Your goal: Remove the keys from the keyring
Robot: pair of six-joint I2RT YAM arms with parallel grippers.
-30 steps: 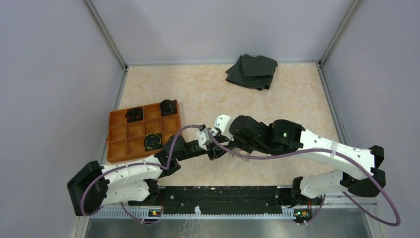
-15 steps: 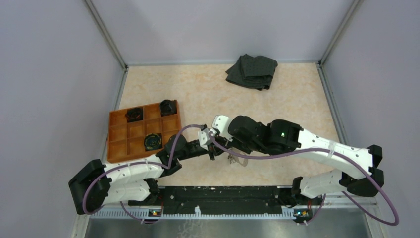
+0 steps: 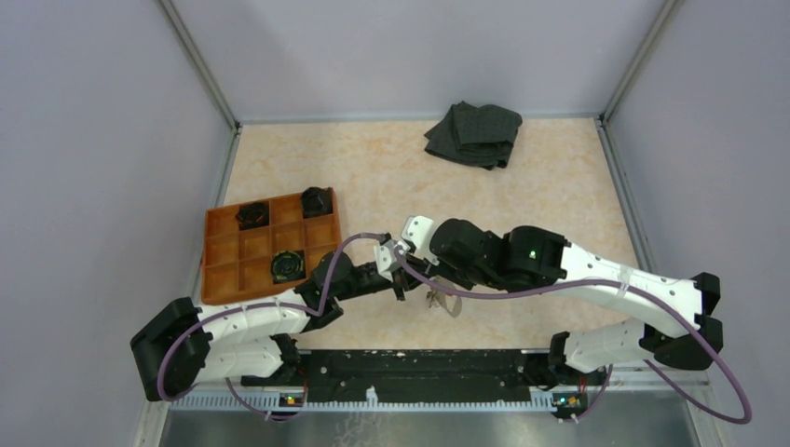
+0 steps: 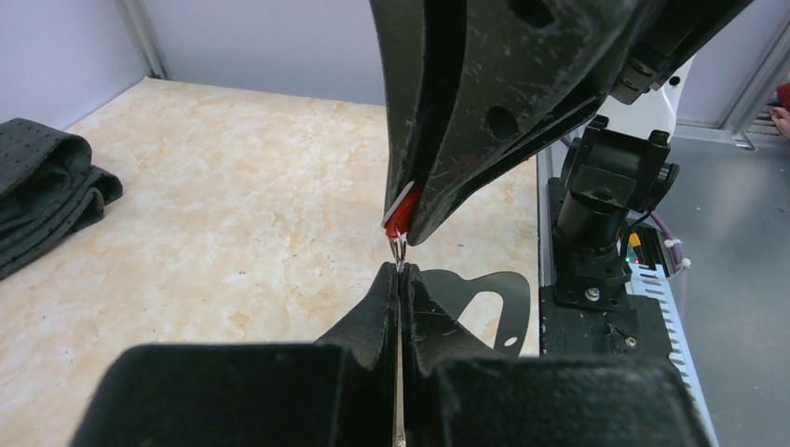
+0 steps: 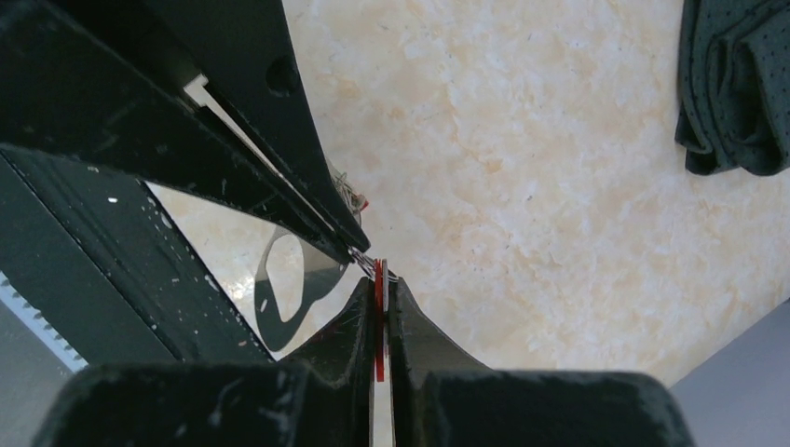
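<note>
Both grippers meet above the table's near middle. My left gripper (image 3: 397, 281) (image 4: 399, 270) is shut on the thin wire of the keyring (image 4: 399, 250). My right gripper (image 3: 453, 264) (image 5: 380, 282) is shut on a red-headed key (image 5: 379, 307), which also shows in the left wrist view (image 4: 401, 219), tip to tip with the left jaws. The keyring wire (image 5: 366, 264) bridges the two grippers. In the top view, other small keys (image 3: 433, 298) dangle just below the grippers, with part of the loop (image 3: 453, 305) beside them.
An orange gridded tray (image 3: 242, 251) lies at the left with black coiled objects (image 3: 289, 266) in three compartments. A dark folded cloth (image 3: 475, 133) lies at the back. The black base rail (image 3: 419, 363) runs along the near edge. Walls enclose the table.
Both grippers have barely moved, still joined. The dangling keys and loop now show below the right arm, where they were partly hidden a second ago.
</note>
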